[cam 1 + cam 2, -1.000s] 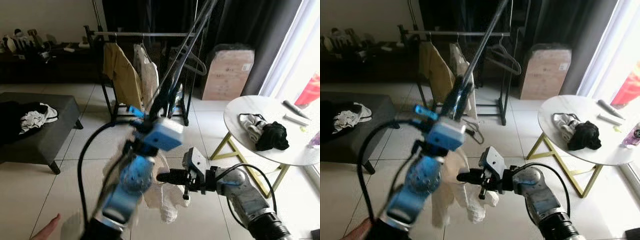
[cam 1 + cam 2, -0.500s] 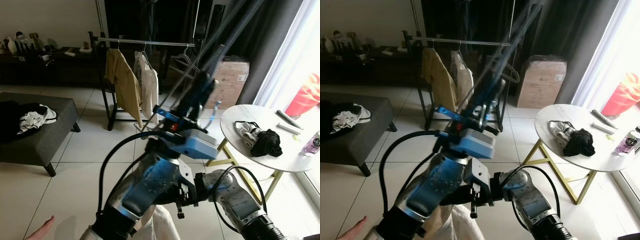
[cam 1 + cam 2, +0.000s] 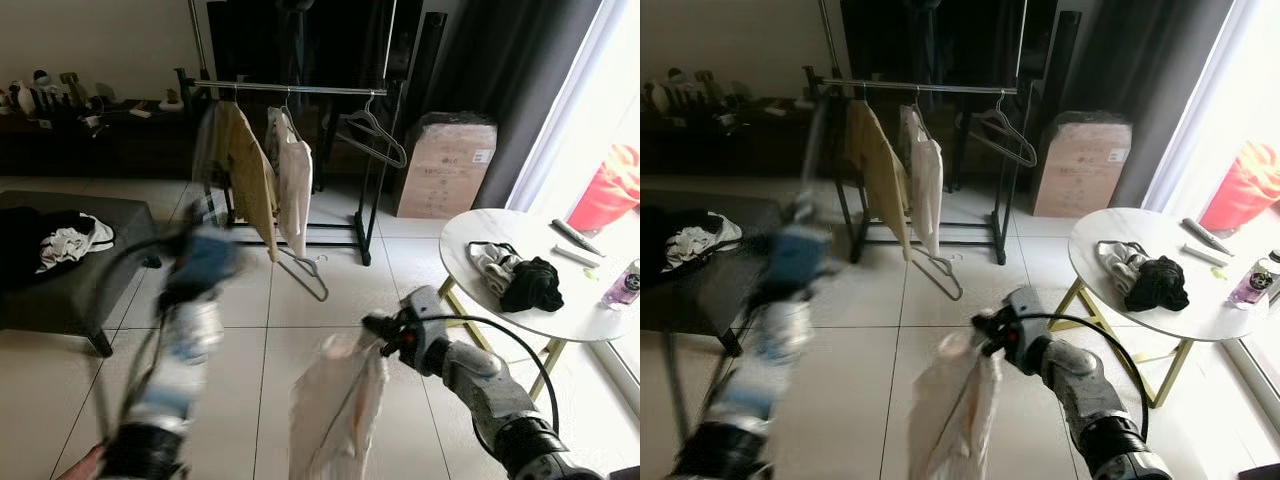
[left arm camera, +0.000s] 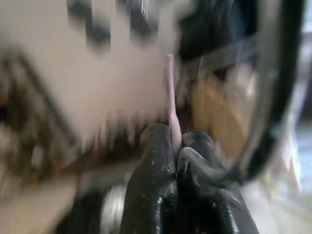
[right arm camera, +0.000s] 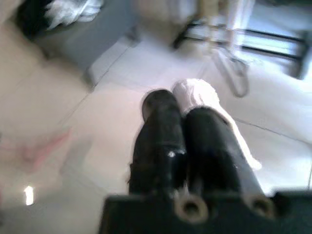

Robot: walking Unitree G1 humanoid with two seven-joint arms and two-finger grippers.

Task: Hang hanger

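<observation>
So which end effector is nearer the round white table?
Right. The right end effector holds the pale garment just beside the round white table; the left end effector is raised on the opposite side, near the grey bench.

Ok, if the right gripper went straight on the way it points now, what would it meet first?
The right gripper, shut on the pale garment, points left and slightly down. Beyond the cloth nothing stands close; probably the floor tiles, though depth is hard to judge.
</observation>
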